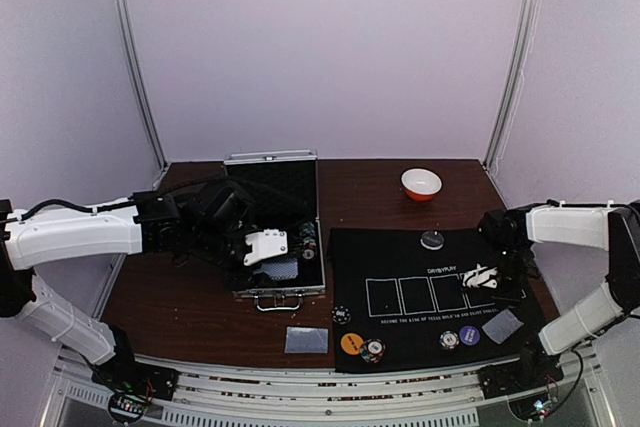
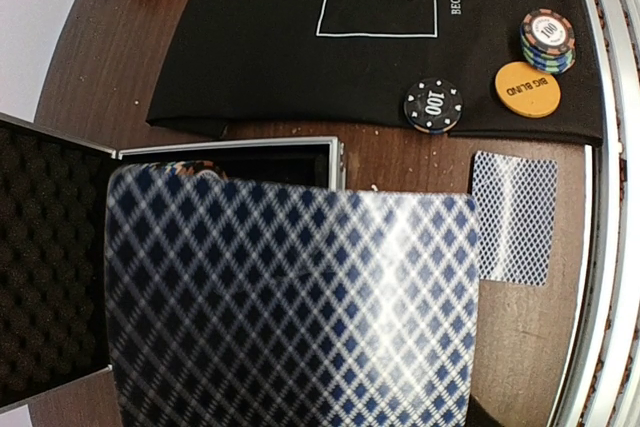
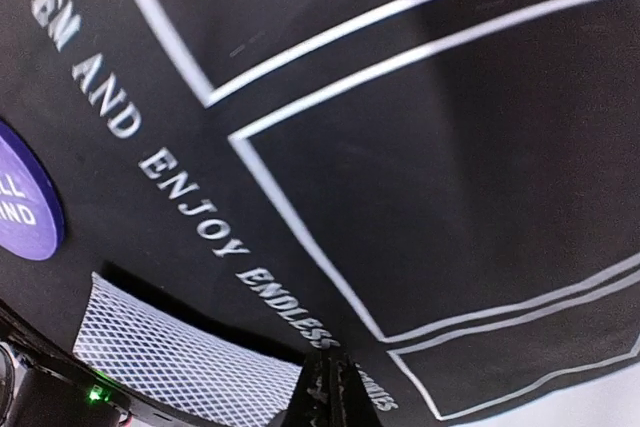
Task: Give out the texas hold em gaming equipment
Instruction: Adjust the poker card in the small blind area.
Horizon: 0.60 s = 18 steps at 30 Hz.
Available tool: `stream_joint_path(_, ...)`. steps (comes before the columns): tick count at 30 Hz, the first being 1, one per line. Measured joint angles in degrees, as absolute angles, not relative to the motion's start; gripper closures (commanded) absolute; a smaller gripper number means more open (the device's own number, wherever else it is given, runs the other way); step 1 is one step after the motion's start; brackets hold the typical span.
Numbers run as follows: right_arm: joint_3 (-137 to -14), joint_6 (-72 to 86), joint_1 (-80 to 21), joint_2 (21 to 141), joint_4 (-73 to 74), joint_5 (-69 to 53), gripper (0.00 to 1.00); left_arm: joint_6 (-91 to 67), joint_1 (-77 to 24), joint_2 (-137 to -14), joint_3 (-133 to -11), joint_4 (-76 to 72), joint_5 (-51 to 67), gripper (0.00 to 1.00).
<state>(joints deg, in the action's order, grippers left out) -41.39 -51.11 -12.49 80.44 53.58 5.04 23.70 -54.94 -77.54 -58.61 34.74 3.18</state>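
Observation:
My left gripper (image 1: 270,250) hovers over the open case and is shut on a grey-blue-backed playing card (image 2: 290,297), which fills the left wrist view and hides the fingers. Another card (image 2: 515,217) lies on the wood in front of the case. A black 100 chip (image 2: 433,106), an orange disc (image 2: 527,89) and a striped chip stack (image 2: 548,39) sit on the mat's near left corner. My right gripper (image 3: 342,387) is shut and empty, its tips low over the black mat (image 3: 420,147). A purple disc (image 3: 20,197) and a card (image 3: 190,357) lie beside it. A dark disc (image 1: 432,239) lies at the mat's far edge.
The silver case (image 1: 238,159) stands open at the left, with black foam lining (image 2: 50,267). A white-and-orange bowl (image 1: 421,183) sits at the back right. A single chip sits on the mat's near right. The table's front rail (image 1: 300,387) runs below.

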Motion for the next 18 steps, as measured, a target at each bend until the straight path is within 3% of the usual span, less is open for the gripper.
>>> stream_joint_path(18, -37.3, -54.4, -13.5, 74.3, 57.1, 6.0, 1.00, 23.7, -54.6, -77.5, -58.6, 34.7, 3.2, 0.47)
